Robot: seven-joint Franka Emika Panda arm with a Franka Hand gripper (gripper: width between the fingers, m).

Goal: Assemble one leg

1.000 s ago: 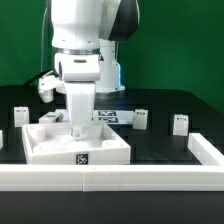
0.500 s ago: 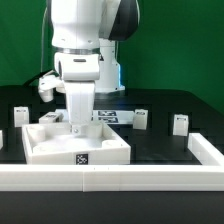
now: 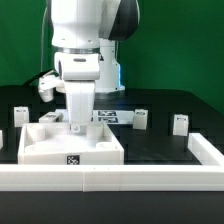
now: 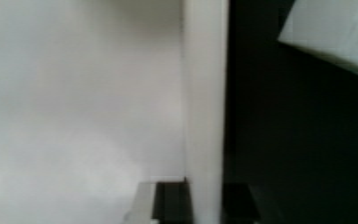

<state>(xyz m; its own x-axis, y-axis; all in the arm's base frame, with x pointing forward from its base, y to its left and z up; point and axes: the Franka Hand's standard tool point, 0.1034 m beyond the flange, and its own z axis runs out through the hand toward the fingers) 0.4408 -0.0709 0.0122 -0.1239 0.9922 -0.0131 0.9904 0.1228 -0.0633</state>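
Several small white legs with tags stand on the black table: one (image 3: 141, 118) right of the arm, one (image 3: 180, 123) further toward the exterior view's right, two (image 3: 20, 113) (image 3: 50, 117) toward its left. My gripper (image 3: 78, 129) points straight down onto the back rim of the large white square panel (image 3: 70, 148). In the wrist view the panel's rim (image 4: 204, 100) runs between my two dark fingertips (image 4: 167, 205), and the gripper (image 4: 204, 208) is shut on it. No leg is in the gripper.
The marker board (image 3: 112, 115) lies behind the panel. A white raised border runs along the table's front (image 3: 120, 178) and up the exterior view's right side (image 3: 206, 150). A pale blurred shape (image 4: 336, 35) shows past the rim in the wrist view.
The panel has turned a little under the gripper: its front edge now lies squarer to the table's front border and further toward the exterior view's left. The arm has hardly moved.
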